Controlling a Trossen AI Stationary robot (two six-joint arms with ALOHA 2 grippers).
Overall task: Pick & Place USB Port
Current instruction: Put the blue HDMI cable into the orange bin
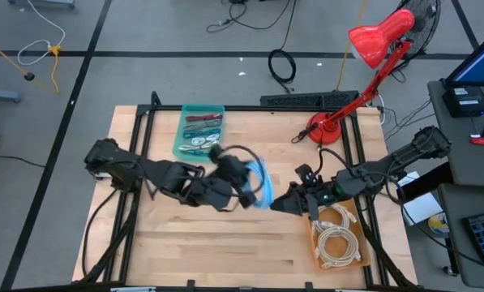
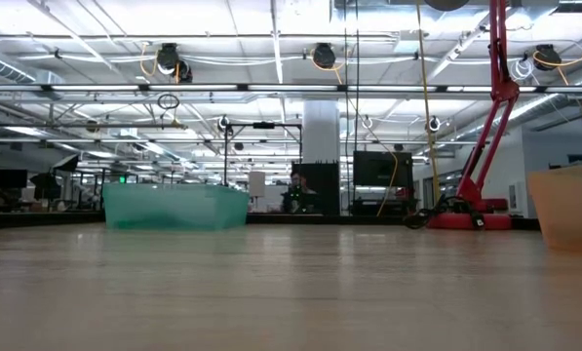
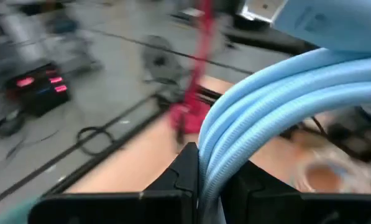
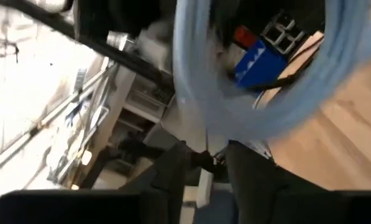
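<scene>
cable (image 1: 260,180): light blue, plain, coiled in loops
left gripper (image 3: 211,180): black
right gripper (image 1: 279,203): black, with a small green light behind it
arms: dark, near black
table (image 1: 201,243): pale wood, planked grain
frame around table: black
bin at the far side (image 1: 198,130): teal green, with red and dark items inside
bin at the near right (image 1: 336,239): tan orange, holding cream-white coiled cables
lamp (image 1: 371,49): bright red, shade, arm and base alike
floor: grey, with black and yellow cords
</scene>
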